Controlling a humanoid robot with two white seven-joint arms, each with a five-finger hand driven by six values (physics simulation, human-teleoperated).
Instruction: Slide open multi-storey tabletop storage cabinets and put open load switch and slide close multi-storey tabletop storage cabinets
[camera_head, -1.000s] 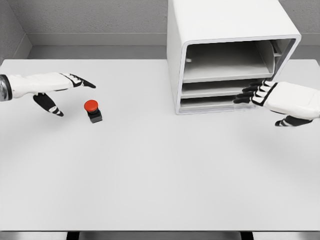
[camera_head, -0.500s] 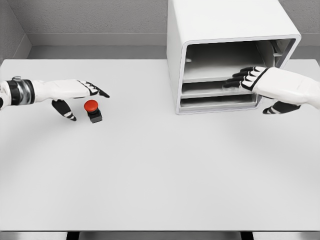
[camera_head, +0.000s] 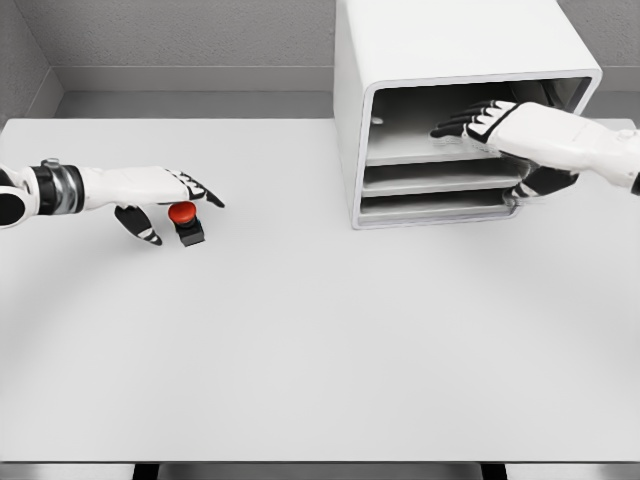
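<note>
Left hand (camera_head: 165, 190) open, fingers spread over the red load switch (camera_head: 185, 222) on the table (camera_head: 300, 340), likely lining up a grasp, not gripping yet; right hand (camera_head: 500, 125) open, extended into the cabinet (camera_head: 440, 60) top tier, probably to slide it.

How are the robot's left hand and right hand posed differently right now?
The left hand hovers low over the table beside the red-capped black load switch; the right hand is raised at the top shelf of the white storage cabinet. Left fingers point right, right fingers point left. Both are open, holding nothing.
</note>
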